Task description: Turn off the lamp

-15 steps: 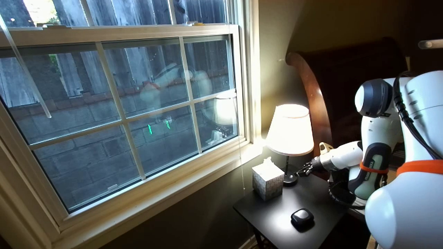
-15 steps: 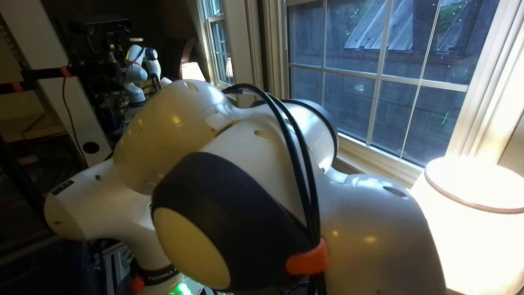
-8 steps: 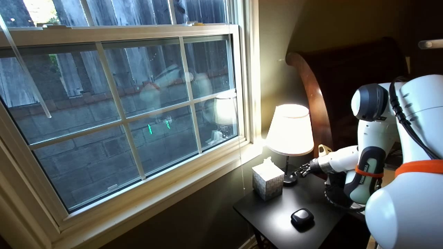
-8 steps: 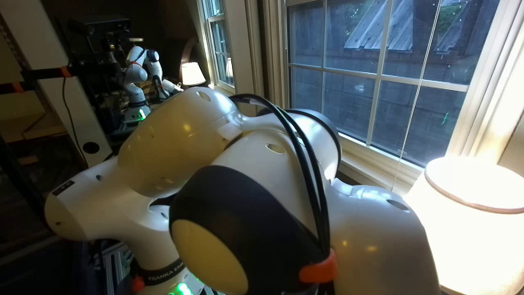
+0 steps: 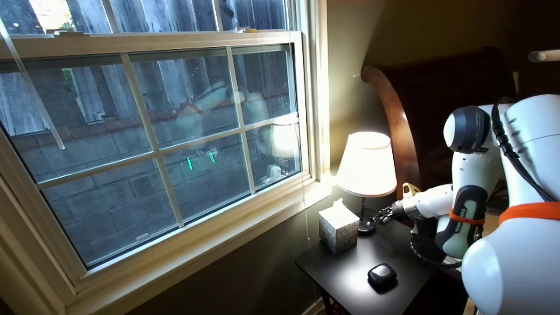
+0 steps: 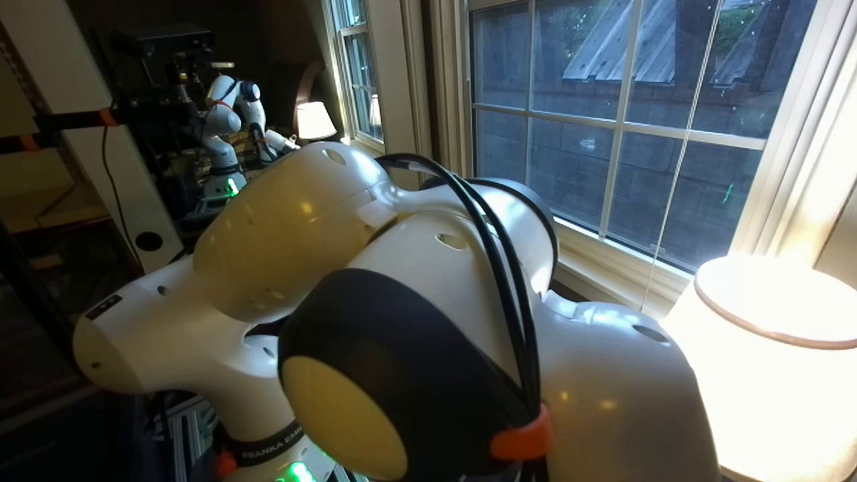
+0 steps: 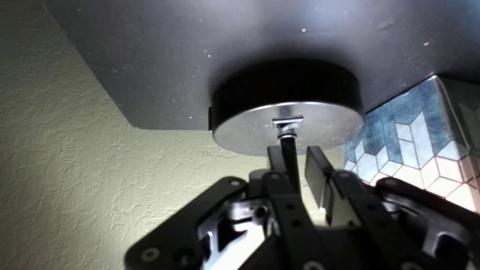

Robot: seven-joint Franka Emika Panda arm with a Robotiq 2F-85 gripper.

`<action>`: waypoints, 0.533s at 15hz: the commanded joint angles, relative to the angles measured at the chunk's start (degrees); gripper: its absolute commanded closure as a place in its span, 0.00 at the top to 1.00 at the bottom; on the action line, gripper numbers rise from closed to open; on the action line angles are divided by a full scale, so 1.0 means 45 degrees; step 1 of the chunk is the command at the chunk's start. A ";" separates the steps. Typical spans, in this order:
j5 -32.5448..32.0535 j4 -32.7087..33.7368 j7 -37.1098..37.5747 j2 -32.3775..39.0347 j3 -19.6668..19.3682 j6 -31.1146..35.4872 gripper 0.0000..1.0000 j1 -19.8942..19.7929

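Note:
The lamp (image 5: 369,164) is lit and stands on the dark table; its bright shade also shows at the right edge of an exterior view (image 6: 770,395). In the wrist view its round black base (image 7: 285,86) and thin stem (image 7: 288,146) are seen close up. A small dark piece (image 7: 210,118) sticks out at the base's left side. My gripper (image 7: 294,154) is partly open, its fingers apart. It points at the lower lamp, level with the base in an exterior view (image 5: 379,217). The stem shows between the fingers, nearer the left one; contact cannot be told. The arm hides the gripper in an exterior view.
A patterned tissue box (image 5: 339,229) stands beside the lamp base; it also shows in the wrist view (image 7: 408,146). A small black rounded object (image 5: 382,276) lies on the table (image 5: 341,280). A wooden headboard (image 5: 402,127) and the window sill (image 5: 317,192) are close by.
Over the first half second the arm shifted down and a little toward the lamp. Since then it has hardly moved. The lamp is still lit.

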 commanded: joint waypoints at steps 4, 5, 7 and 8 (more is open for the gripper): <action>0.1313 0.0215 -0.0661 0.0430 -0.0743 0.0339 0.00 0.1010; 0.1466 0.0275 -0.0713 0.0517 -0.0766 0.0387 0.00 0.1096; 0.1679 0.0390 -0.0803 0.0702 -0.0798 0.0476 0.00 0.1242; 0.1759 0.0454 -0.0830 0.0795 -0.0803 0.0521 0.00 0.1290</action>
